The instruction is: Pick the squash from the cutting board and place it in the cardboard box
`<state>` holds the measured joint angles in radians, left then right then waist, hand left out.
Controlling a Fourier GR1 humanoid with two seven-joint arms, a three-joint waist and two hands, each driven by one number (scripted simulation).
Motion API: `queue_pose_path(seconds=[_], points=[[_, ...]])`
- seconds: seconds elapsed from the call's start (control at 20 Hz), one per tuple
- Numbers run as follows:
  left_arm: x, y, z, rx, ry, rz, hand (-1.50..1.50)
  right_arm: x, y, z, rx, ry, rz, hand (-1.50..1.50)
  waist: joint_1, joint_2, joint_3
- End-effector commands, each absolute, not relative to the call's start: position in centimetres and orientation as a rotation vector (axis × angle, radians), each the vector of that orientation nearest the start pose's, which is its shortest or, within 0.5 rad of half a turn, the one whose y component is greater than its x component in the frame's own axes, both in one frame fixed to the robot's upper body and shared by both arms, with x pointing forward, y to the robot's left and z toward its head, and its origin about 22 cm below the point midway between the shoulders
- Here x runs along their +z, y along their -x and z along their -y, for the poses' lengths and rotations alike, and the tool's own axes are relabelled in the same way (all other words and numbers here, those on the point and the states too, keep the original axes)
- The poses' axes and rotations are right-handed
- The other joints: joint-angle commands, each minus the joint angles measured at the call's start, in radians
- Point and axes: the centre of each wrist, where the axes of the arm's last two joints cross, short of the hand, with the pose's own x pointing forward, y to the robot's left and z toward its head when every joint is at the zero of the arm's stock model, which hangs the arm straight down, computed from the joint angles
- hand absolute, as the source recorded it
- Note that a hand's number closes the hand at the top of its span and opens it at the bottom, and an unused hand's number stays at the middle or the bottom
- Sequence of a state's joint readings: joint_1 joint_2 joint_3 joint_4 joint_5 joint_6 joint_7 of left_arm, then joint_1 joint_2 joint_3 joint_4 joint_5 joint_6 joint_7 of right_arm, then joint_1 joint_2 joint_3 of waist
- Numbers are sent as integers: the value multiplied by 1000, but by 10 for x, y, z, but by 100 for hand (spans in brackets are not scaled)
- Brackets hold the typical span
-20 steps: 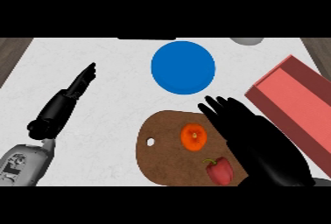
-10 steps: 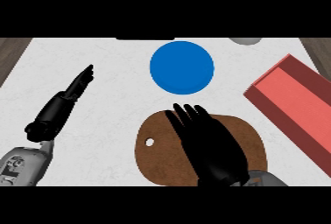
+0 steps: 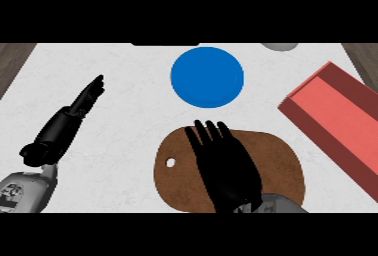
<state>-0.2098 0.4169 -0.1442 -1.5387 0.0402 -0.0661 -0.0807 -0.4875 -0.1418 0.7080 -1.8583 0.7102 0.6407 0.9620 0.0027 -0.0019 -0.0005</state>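
The red box (image 3: 336, 120) shows nothing inside; no writing is legible. The right robot hand (image 3: 225, 167) lies spread over the board (image 3: 277, 162); the left robot hand (image 3: 70, 117) rests straight-fingered on the tabletop (image 3: 125, 115).

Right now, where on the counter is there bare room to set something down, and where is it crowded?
Bare counter lies between the left hand and the blue plate, and again between the plate and the red box. The cutting board is crowded: the right hand lies flat over its middle, hiding whatever sits there.
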Motion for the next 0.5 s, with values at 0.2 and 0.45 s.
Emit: queue_pose_path(seconds=[0.2, 0.45], points=[[60, -289, -281, -526, -106, 1734, 0, 121, -208, 43, 1545, 855, 1057, -150, -4, 1, 0], [75, -282, -265, -535, -115, 1750, 0, 120, -238, 54, 1542, 886, 981, -150, 1, 0, 1]])
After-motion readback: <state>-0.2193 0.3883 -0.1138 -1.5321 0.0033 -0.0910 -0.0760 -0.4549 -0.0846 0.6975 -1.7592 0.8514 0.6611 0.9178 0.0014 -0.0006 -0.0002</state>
